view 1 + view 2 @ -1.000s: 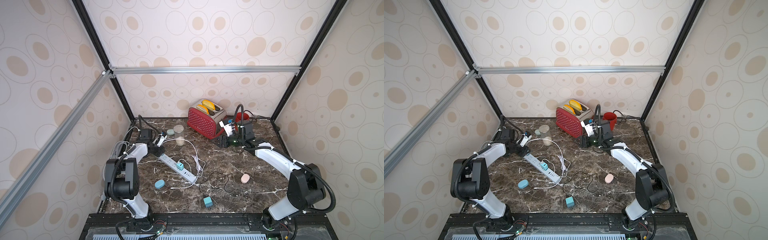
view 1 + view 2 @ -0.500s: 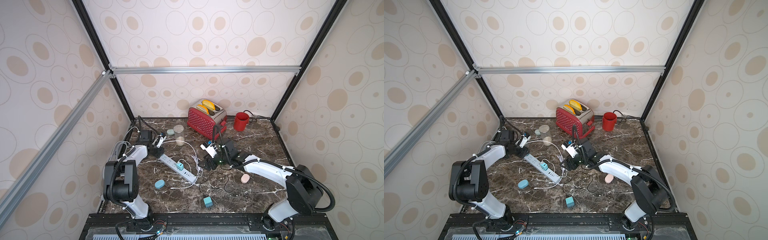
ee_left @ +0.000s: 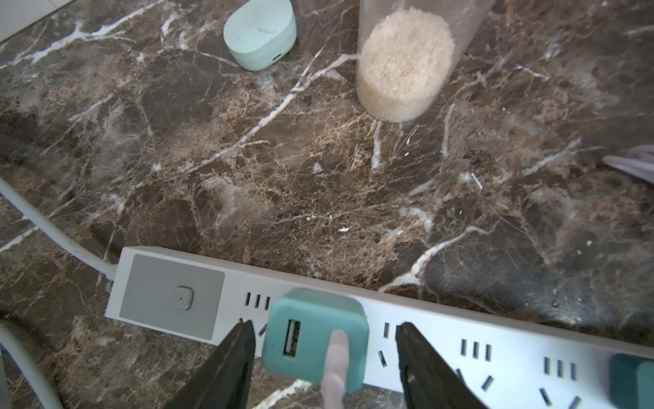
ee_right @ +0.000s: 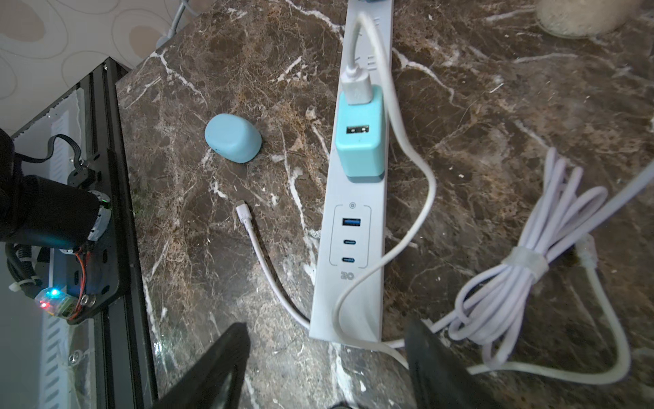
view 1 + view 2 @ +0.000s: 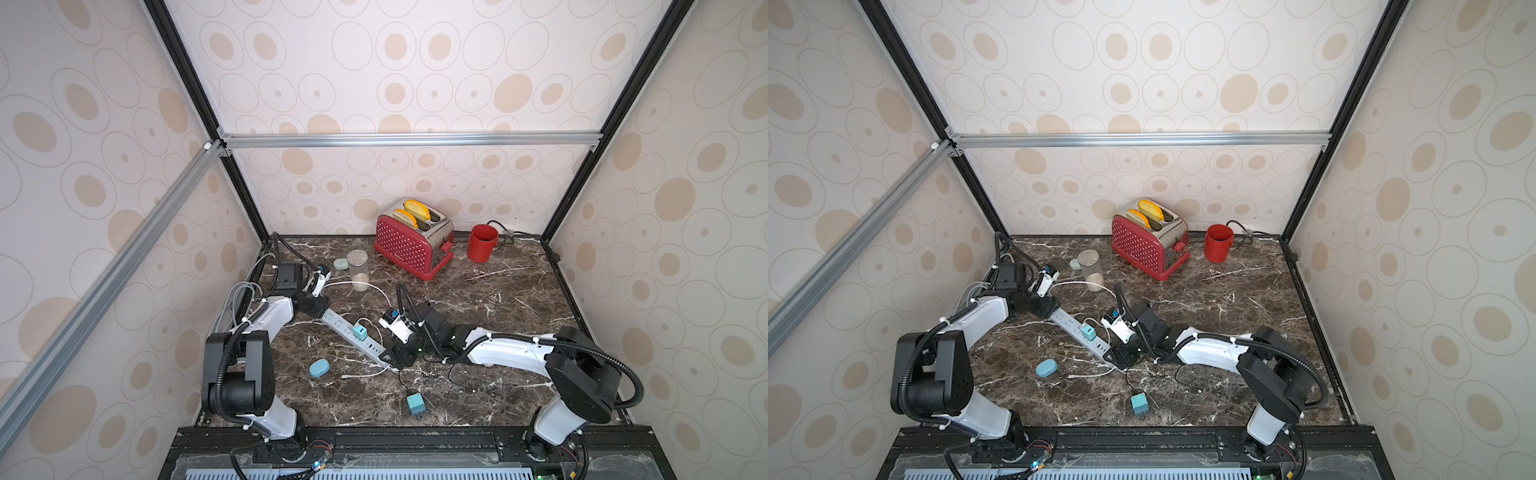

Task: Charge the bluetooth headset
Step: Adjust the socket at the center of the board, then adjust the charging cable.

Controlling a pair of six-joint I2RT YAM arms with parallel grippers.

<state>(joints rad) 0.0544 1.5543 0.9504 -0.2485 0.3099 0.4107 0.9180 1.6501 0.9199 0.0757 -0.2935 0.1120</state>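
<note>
Right hand (image 4: pixel 327 329) spread and empty; we'd pinch the floppy white cable (image 4: pixel 261 255) at its stiff plug (image 4: pixel 242 212), below the light, slick-looking headset case (image 4: pixel 233 138) at frame's upper left.

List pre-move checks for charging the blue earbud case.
1. Seating of charger in power strip: ok.
2. Fit of white cable in that charger: ok.
3. Fit of loose plug in blue case: not ok; it lies apart from the case.
4. Case port facing the plug: cannot tell.
5. State of right end effector, open and empty at the strip's end: ok.
6. State of left end effector, open astride a second charger, not clamping: ok.
</note>
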